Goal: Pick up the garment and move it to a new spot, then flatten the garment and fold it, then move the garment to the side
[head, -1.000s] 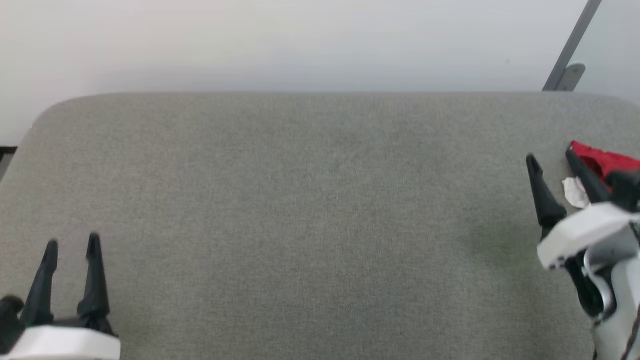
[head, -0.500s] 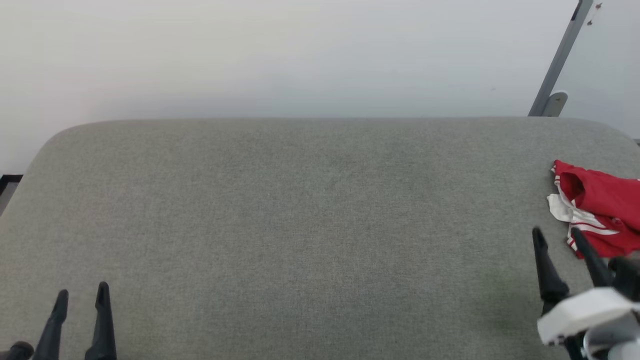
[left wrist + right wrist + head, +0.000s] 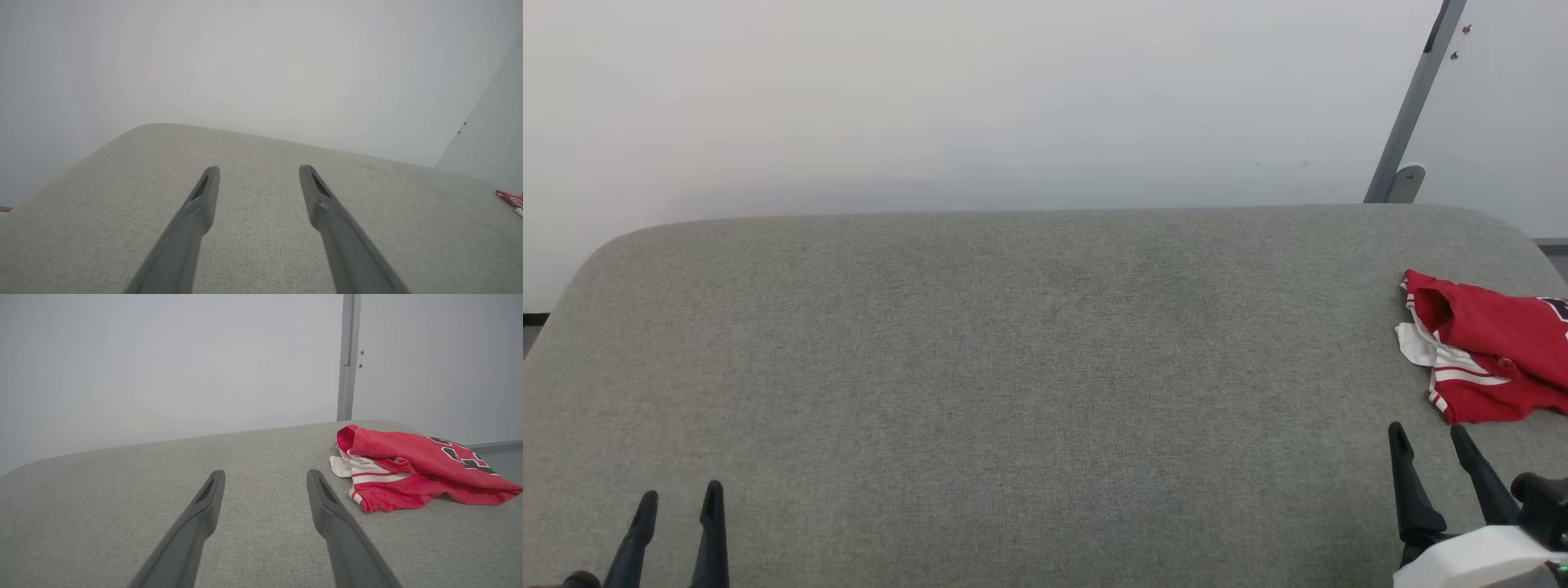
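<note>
Nearest, the left gripper [image 3: 680, 490] and right gripper [image 3: 1427, 429] hover well above the grey tabletop [image 3: 1013, 367], jaws parted and holding nothing. Just beyond the right gripper, the garment [image 3: 1494, 359] lies crumpled at the tabletop's right edge. The right arm would best reach forward and rightward and pinch a raised fold, not flat cloth.

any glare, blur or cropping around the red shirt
Head view: soft even light, no glare, the garment cut by the right edge; left wrist view: hazy, low contrast over the grey surface; right wrist view: sharpest, faint shadow under the garment.
</note>
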Controlling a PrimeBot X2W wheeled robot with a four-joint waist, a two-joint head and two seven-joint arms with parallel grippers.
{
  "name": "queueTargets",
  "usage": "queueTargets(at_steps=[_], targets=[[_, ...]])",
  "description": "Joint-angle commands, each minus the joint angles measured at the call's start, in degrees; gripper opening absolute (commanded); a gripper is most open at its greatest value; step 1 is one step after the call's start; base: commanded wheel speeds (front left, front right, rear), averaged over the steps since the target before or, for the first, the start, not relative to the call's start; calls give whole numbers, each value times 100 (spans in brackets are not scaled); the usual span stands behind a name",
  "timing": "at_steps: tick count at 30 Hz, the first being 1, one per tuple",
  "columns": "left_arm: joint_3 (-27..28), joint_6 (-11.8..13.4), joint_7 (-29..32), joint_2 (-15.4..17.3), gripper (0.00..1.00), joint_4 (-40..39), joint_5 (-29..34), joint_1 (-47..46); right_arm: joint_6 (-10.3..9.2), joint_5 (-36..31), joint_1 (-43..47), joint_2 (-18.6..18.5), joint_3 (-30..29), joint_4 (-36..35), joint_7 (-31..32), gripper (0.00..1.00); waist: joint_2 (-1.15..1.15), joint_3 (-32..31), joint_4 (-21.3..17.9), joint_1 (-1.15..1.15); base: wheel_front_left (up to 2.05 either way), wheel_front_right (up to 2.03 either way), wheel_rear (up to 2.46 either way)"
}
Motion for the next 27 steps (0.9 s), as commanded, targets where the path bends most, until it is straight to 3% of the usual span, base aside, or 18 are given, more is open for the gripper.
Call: queueTargets(at_steps=[1,27], targets=[[-40,-15,-26,27,100,25,23,-11,-5,-20,86,31,-2,-29,-41,100,0,-6,-9,0,0,0,0],[-252,-16,-26,127,100,36,340,-165,-5,-116,135,113,92,-272,0,100,0,49,-16,0,0,0,0]])
